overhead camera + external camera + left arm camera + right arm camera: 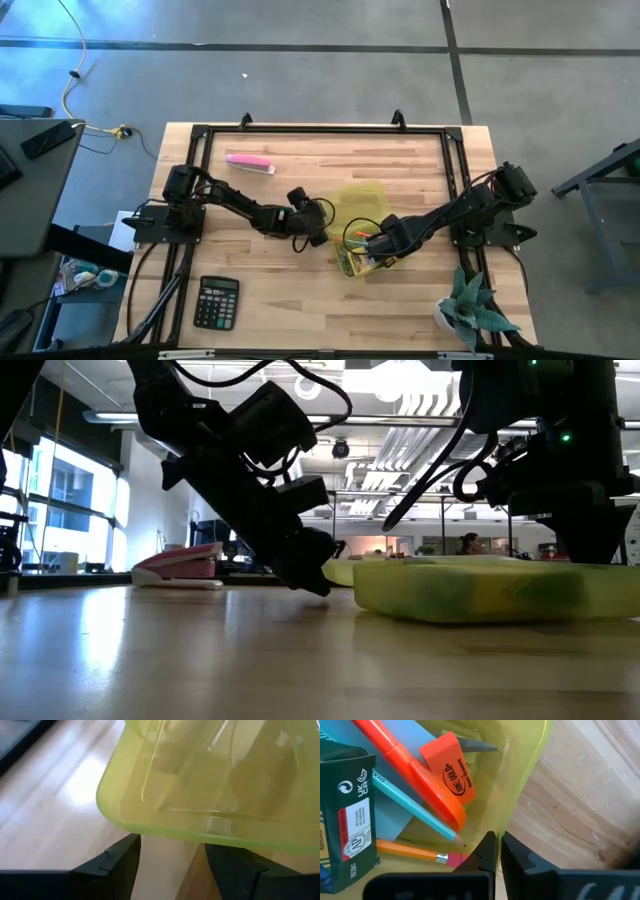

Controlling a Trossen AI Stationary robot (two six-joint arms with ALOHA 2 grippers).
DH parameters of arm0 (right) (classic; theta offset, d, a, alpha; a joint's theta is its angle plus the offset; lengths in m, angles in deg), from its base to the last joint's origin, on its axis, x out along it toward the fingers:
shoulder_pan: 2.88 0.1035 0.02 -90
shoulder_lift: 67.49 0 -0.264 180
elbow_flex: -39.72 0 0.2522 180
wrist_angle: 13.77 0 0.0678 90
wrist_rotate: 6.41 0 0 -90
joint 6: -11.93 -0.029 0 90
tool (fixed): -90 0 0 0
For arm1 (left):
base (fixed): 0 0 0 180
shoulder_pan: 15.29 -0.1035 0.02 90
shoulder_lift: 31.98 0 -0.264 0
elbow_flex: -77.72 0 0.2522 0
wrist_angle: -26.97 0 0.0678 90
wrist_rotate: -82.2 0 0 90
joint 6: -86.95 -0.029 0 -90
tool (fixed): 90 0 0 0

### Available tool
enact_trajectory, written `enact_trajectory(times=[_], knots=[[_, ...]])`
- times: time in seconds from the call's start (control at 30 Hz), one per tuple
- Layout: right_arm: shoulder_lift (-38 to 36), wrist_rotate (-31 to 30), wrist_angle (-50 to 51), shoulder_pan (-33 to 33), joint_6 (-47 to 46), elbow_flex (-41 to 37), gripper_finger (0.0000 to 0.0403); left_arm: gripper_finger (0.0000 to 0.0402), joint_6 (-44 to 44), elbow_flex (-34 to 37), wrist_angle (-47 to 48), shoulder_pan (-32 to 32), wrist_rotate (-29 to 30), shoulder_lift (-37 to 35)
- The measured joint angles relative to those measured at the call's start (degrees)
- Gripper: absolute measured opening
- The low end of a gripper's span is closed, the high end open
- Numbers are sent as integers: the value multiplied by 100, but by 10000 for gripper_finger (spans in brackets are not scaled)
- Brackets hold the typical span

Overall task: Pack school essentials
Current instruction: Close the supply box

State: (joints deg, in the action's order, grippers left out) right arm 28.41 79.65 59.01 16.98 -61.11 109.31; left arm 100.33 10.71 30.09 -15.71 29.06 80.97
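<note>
Only the right wrist view showed the case's contents — orange pencil (407, 851), teal pencil (415, 809), crayon box (345, 815) — beside the right gripper (498, 851), closed on the case's rim. Overhead, the half-open left gripper (318, 228) held nothing at the yellow-green case (362, 200); pink stapler (249, 163) and calculator (216, 302) lay apart.

Two matte-black jointed arms, looping black cables, angular dark fingers (115, 865).

Translucent glossy plastic case (210, 795) — matt wooden table (300, 310).

Orange pencil (410, 851), teal pencil (415, 810), lying in case (530, 765)
</note>
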Motion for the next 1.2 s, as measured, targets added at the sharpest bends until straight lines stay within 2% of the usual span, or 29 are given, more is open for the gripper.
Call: enact_trajectory(times=[0.1, 0.43, 0.77, 0.93, 1.2], knots=[[0, 9, 21, -2, -9, 0, 0, 211, -281, 0, -152, 59, 184, 0], [0, -5, 92, -2, -45, 0, 0, 211, -1193, 0, -924, 307, 209, -5], [0, 14, 146, 0, -58, 0, 1, 211, -2259, -4, -1670, 577, 580, -13], [0, -7, 140, 2, 3, 0, 21, 211, -2536, -4, -1894, 688, 588, -15], [0, -57, 90, 2, 7, 0, 79, 211, -3250, -9, -2074, 848, 542, -20]])
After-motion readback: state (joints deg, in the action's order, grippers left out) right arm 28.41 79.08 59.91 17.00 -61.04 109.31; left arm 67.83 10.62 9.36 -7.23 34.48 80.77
